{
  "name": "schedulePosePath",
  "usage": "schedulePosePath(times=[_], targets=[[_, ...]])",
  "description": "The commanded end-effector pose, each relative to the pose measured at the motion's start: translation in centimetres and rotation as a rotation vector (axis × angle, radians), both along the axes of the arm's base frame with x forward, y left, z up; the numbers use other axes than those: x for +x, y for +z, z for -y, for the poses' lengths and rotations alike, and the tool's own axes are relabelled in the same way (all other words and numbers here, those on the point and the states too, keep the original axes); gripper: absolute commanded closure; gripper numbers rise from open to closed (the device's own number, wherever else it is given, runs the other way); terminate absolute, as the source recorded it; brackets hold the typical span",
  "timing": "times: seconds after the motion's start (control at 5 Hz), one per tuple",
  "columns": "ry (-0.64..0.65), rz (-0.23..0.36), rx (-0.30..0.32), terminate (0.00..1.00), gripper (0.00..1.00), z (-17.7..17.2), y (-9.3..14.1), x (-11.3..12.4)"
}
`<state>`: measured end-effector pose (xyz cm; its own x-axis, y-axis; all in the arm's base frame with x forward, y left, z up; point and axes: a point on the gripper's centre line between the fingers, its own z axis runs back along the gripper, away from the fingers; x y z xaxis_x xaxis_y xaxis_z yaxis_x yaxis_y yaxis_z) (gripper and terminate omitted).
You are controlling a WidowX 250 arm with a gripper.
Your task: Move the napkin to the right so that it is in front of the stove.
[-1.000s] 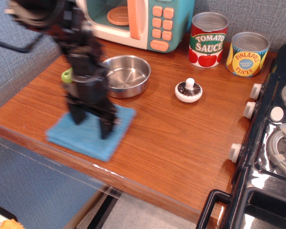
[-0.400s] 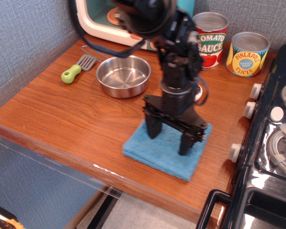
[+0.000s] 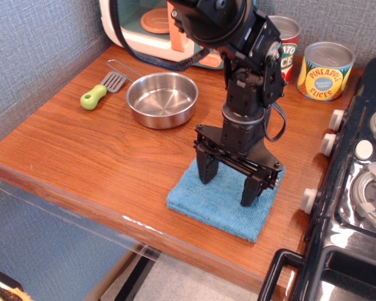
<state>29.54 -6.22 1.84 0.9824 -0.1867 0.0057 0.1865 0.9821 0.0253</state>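
We see the black gripper (image 3: 229, 184) pointing straight down with its two fingers spread apart, both tips resting on the napkin (image 3: 224, 200), grasping nothing between them. The napkin is one flat, fuzzy, roughly square light-blue cloth lying on the wooden table (image 3: 69, 150), close to the front edge and just left of the glossy black stove (image 3: 357, 207). From the napkin outward, one round steel bowl (image 3: 162, 98) sits behind it to the left, and further left lies one spatula (image 3: 100, 90) with a green handle. Behind the napkin stand two cylindrical tins, a tomato sauce can (image 3: 287, 37) partly hidden by the arm and a yellow pineapple can (image 3: 324, 70), plus one teal-and-white toy microwave (image 3: 144, 25). The arm rises nearly upright from the wrist, then bends back toward the microwave.
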Motion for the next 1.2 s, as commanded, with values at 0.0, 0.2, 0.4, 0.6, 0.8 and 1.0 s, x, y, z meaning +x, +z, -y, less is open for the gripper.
schedulePosePath(times=[0.0, 0.2, 0.4, 0.6, 0.8, 1.0], targets=[[-0.056, 0.212, 0.004, 0.0, 0.0, 1.5, 8.9, 1.4], [-0.071, 0.214, -0.008, 0.0, 0.0, 1.9, 9.7, 0.8], [-0.073, 0.196, -0.017, 0.0, 0.0, 1.8, 9.8, 0.4], [-0.045, 0.174, -0.038, 0.0, 0.0, 1.2, 9.8, 0.1], [-0.045, 0.174, -0.038, 0.0, 0.0, 1.2, 9.8, 0.1], [-0.045, 0.174, -0.038, 1.0, 0.0, 1.2, 9.8, 0.1]])
